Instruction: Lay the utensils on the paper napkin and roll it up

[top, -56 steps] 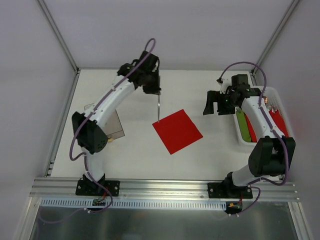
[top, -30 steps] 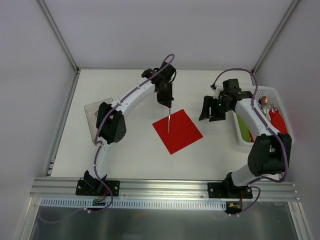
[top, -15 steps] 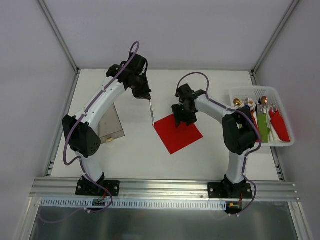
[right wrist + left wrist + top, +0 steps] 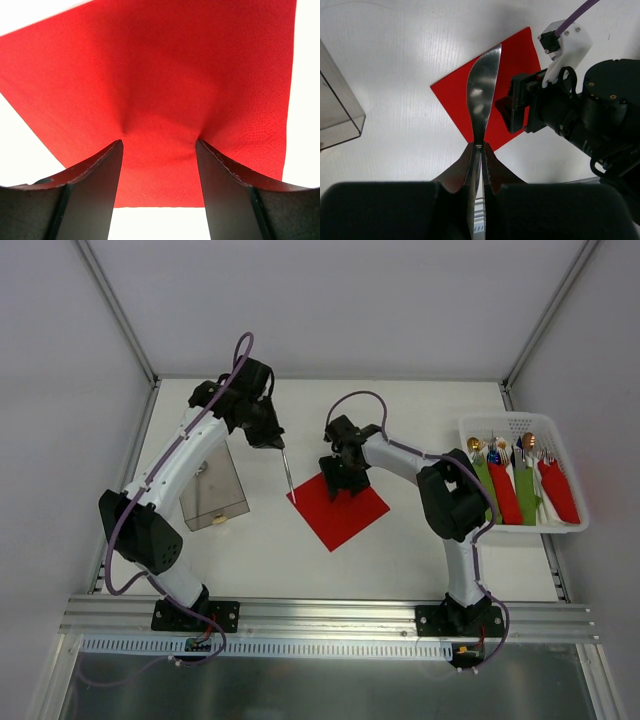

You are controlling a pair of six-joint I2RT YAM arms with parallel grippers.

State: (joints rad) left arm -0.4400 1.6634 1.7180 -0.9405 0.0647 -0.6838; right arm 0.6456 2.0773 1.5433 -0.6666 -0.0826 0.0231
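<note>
Left gripper pinched shut on the handle of a silver knife, blade raised over the red napkin near its left corner. Right gripper partly spread, both fingertips pressing the napkin flat on the table. Paper puckered between them, visible only from the right wrist, hidden from above.

Spread tool on puckered red napkin

No text, label, brand, number or sign can be read in any of the views.
</note>
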